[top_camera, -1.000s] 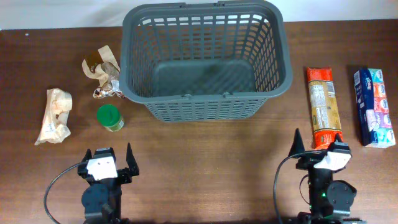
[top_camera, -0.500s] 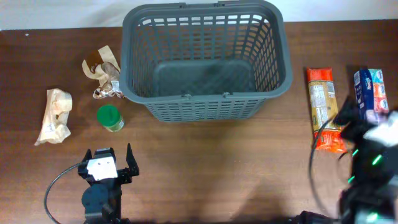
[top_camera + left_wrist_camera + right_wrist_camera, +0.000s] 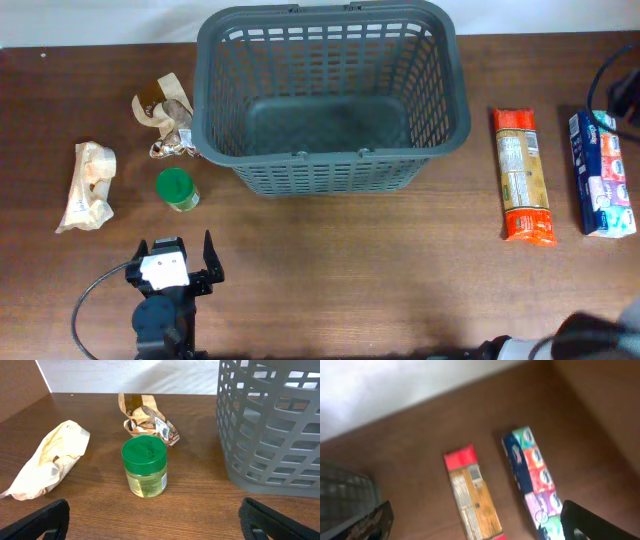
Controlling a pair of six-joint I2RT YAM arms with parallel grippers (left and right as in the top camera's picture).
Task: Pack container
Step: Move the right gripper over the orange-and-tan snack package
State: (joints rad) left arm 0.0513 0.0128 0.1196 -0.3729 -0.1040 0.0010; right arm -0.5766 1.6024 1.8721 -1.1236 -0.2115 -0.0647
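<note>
Table [image 3: 350, 280] of dark wood bears a grey basket [image 3: 320, 172] at 12 o'clock. At 3 o'clock lie an orange packet [image 3: 521, 175] and, just beside it, a blue tissue pack [image 3: 602, 172]. A beige bag [image 3: 88, 187] lies at 9, a crumpled wrapper [image 3: 165, 115] at 10, and a green-lidded jar [image 3: 177, 188] stands between bag and basket. The left gripper [image 3: 175, 250] sits at 7 o'clock, fingers apart. The right gripper [image 3: 480, 520] is likewise spread wide, high over the packet and pack.

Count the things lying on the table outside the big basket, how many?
5. Left of the basket: a crumpled brown wrapper, a pale bag, a green-lidded jar. Right: a long orange packet and a blue pack. Nothing seems hidden.
</note>
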